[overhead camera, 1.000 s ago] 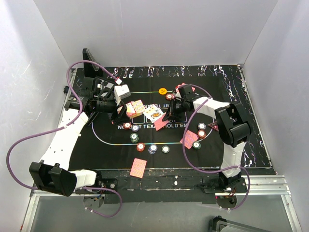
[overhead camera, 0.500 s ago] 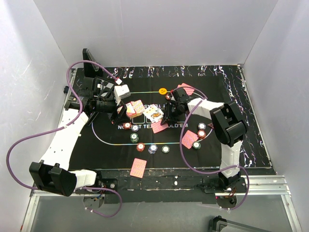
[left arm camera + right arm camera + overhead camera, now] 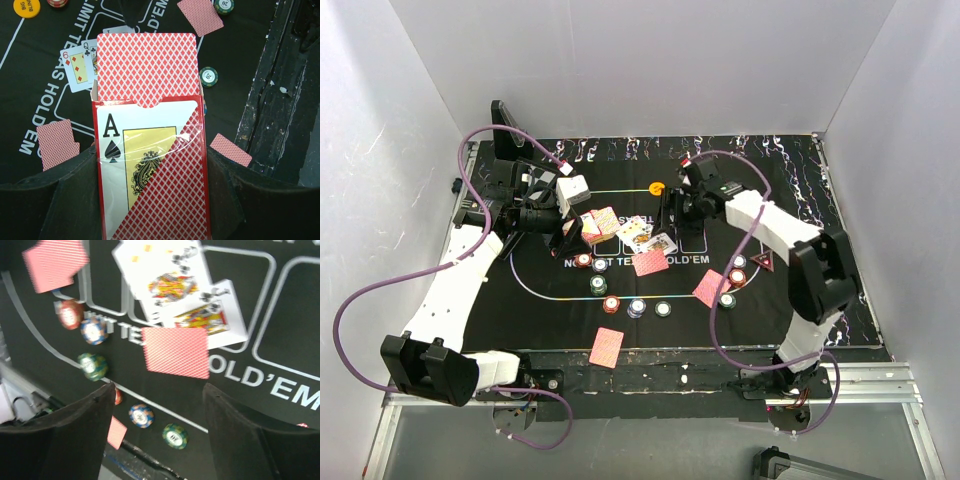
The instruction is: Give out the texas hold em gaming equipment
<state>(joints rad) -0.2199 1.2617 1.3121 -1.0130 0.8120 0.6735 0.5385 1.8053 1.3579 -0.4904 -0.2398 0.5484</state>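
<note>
Left gripper: the left gripper (image 3: 150, 150) is clamped shut on the card box (image 3: 165, 200), one finger on each long side. It holds the box over the left part of the mat (image 3: 820, 300).
Deck: the deck (image 3: 147, 62) sticks out of the box's open mouth, red backs up. That end points toward the middle of the mat.
Right gripper: the right gripper (image 3: 157, 390) hangs over the centre with its jaws wide apart and nothing between them.
Cards down: a face-down card (image 3: 176, 351) lies flat on the mat, overlapping the near edge of the face-up cards (image 3: 645, 232). Another red back lies to the right of centre, and one lies at the near edge.
Chips: the chips (image 3: 611, 304) form a loose arc along the near side of the printed oval, with a few more on the right.
Markers: the yellow disc (image 3: 657, 188) sits at the far side. The triangle marker (image 3: 761, 262) is on the right, beside the chips there.
Step in hand: dealing, I'd say. A card is down and the empty hand is free to fetch another.
Doing it well: bring the right fingers to the jutting end of the deck and pinch only the top card near its free edge. Draw it out in line with the box while the left grip stays firm.
Risk: a deep bite could drag out several cards, and a low sweep could nudge the cards already laid.
</note>
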